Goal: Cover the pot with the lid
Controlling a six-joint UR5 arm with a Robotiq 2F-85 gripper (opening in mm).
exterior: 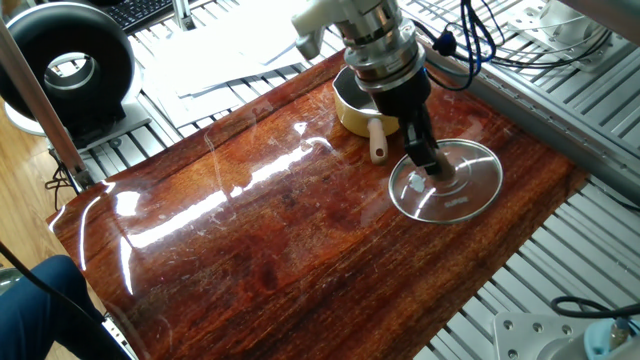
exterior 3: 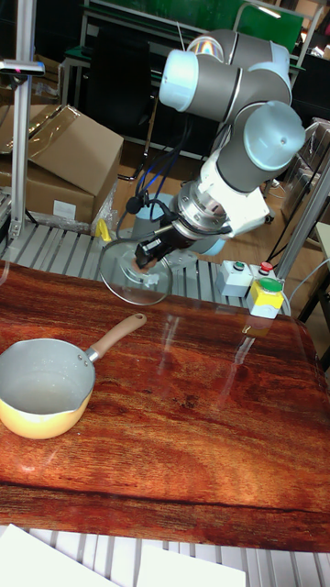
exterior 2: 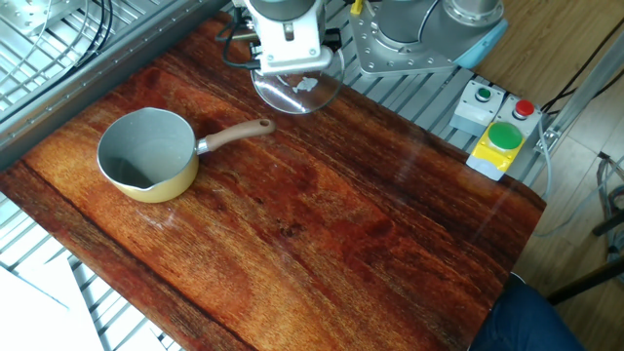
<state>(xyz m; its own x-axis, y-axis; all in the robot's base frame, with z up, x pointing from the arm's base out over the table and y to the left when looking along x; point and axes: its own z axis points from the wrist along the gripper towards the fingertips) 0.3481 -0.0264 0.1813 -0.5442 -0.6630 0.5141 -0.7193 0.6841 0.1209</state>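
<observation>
The yellow pot (exterior 2: 148, 154) stands on the wooden table (exterior 2: 322, 224) at its left side, wooden handle (exterior 2: 237, 135) pointing right, its pale inside bare. My gripper (exterior 3: 147, 260) is shut on the brown knob of the clear glass lid (exterior 3: 136, 272). It holds the lid tilted, off the table, near the far edge, right of and behind the pot (exterior 3: 44, 387). In one fixed view the gripper (exterior: 432, 170) and lid (exterior: 455, 190) sit just right of the handle (exterior: 378, 140), and the arm hides part of the pot (exterior: 352, 108).
A box with green and red buttons (exterior 2: 497, 136) sits at the table's far right corner. Beyond the table lie aluminium rails (exterior: 560, 90), a black round device (exterior: 70, 65), papers (exterior: 220, 50) and cables. Cardboard boxes (exterior 3: 64, 165) stand behind.
</observation>
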